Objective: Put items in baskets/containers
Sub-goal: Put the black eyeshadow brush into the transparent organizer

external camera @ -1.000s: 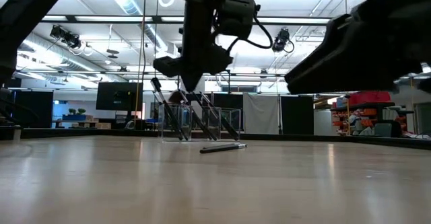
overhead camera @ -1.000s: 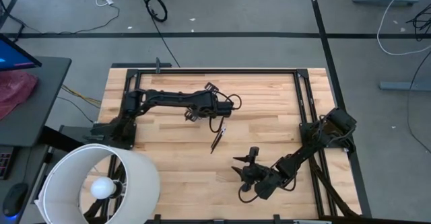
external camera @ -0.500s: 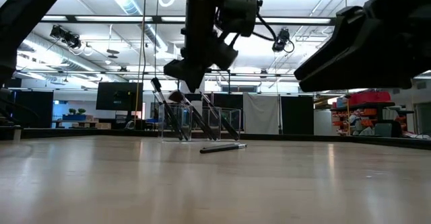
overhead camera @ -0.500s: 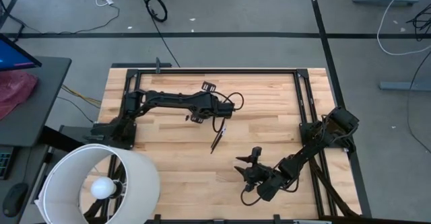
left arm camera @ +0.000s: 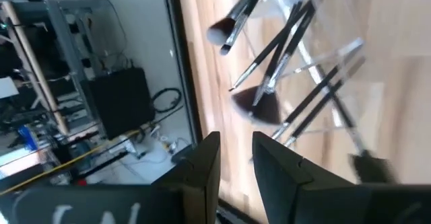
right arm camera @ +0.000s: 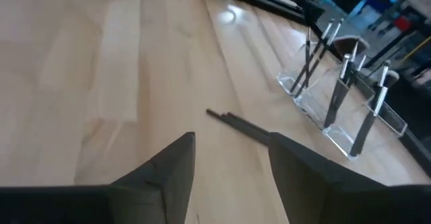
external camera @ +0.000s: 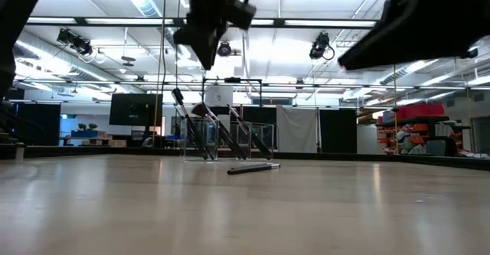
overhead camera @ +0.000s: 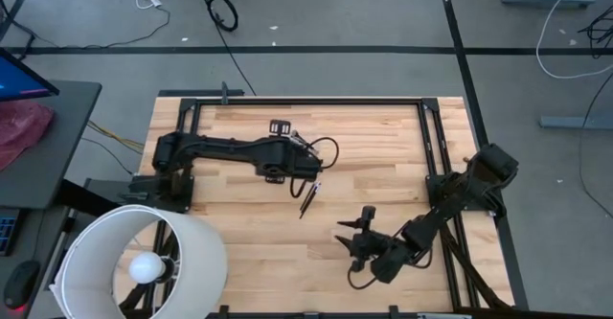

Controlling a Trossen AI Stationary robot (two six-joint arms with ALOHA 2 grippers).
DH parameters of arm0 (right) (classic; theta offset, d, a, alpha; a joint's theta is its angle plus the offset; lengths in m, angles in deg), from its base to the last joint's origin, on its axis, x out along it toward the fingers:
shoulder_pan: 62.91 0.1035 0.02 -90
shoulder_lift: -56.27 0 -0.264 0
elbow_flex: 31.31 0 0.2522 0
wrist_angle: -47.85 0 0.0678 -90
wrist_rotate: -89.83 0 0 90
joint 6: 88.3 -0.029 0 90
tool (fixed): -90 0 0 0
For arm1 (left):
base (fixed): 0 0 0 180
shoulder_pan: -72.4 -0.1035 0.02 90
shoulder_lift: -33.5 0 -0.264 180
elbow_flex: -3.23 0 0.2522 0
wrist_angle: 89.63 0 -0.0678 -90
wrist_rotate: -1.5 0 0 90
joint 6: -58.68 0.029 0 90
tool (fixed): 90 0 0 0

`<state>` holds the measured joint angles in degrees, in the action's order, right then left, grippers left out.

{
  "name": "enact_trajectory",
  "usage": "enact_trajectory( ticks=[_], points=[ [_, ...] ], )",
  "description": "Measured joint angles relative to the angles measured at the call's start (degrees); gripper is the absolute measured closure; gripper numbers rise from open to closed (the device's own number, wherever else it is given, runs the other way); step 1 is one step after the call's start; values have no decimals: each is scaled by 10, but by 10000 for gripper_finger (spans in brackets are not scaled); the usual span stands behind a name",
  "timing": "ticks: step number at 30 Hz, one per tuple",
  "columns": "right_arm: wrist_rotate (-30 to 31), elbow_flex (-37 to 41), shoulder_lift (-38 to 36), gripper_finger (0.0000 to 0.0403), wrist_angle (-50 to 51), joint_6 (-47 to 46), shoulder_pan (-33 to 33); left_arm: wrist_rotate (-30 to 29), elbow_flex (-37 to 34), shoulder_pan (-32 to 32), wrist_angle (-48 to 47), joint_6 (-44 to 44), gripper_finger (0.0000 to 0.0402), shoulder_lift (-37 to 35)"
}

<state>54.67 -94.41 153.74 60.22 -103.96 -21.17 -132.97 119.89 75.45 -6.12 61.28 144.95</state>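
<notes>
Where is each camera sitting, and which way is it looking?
High view: above the table, looking straight down; both arms show.
Low view: at tabletop height, looking level at the clear cup; arms hang overhead.
Left wrist view: behind the left end effector, facing the brushes in the cup.
Right wrist view: behind the right end effector, facing the cup.
Low and right wrist views share the loose brush lying flat.
</notes>
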Motion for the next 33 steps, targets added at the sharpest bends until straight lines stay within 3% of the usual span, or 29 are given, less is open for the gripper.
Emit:
enact_trajectory(
  ticks=[6,13,16,21,26,30,33],
  points=[
    [-5,0,-108,211,149,-60,3,-31,0,34,-11,-68,312,-41],
    [-4,0,-180,211,257,-82,5,-35,-4,91,20,-234,312,-68],
    [-22,0,-180,211,259,-56,5,-35,-36,116,116,-233,312,-67],
    [-113,0,-177,211,254,-77,-3,-27,-154,151,313,-214,312,-65],
    [-113,0,-177,211,262,-88,-5,-26,-270,178,445,-236,312,-64],
    [-113,0,-177,211,264,-40,-10,-28,-318,187,498,-316,312,-66],
    [-112,0,-181,211,264,-23,-33,-19,-352,184,608,-343,312,-62]
  ],
)
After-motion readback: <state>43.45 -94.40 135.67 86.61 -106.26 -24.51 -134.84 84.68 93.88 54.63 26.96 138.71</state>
